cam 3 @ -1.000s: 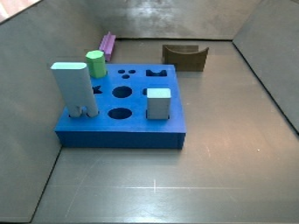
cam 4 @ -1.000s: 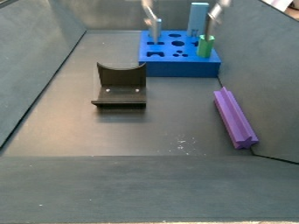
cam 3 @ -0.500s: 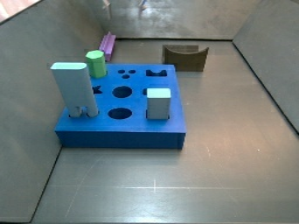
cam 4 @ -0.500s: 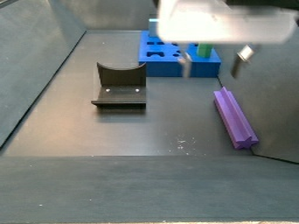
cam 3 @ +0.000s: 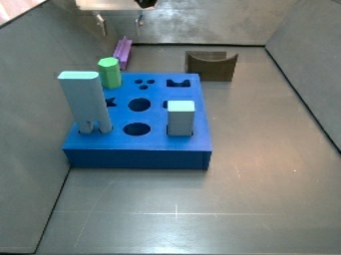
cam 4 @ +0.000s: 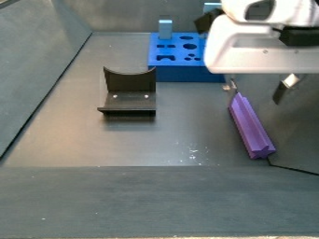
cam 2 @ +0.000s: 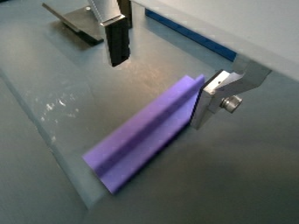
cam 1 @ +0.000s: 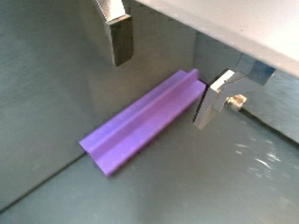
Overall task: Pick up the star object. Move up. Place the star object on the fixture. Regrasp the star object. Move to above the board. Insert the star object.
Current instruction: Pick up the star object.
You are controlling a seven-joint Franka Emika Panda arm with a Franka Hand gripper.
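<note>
The board (cam 3: 139, 125) fills the middle left of a side view, carrying a tall pale blue-grey block (cam 3: 83, 103), a green cylinder (cam 3: 108, 73) and a small grey block (cam 3: 181, 117). The fixture (cam 4: 127, 91) sits mid-left. The star object (cam 4: 251, 125) lies flat on the floor, right of centre. The hand (cam 1: 163, 66) hovers open above it, fingers (cam 1: 119, 38) apart, straddling it.

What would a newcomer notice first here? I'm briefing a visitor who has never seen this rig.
Probably the purple star object, lying flat on the dark floor beside a wall, with the open claw above one end of it, fingers on either side but not touching. Next, the blue board in a side view, carrying a tall pale blue block, a green cylinder and a shorter grey block. The dark fixture stands apart.
</note>
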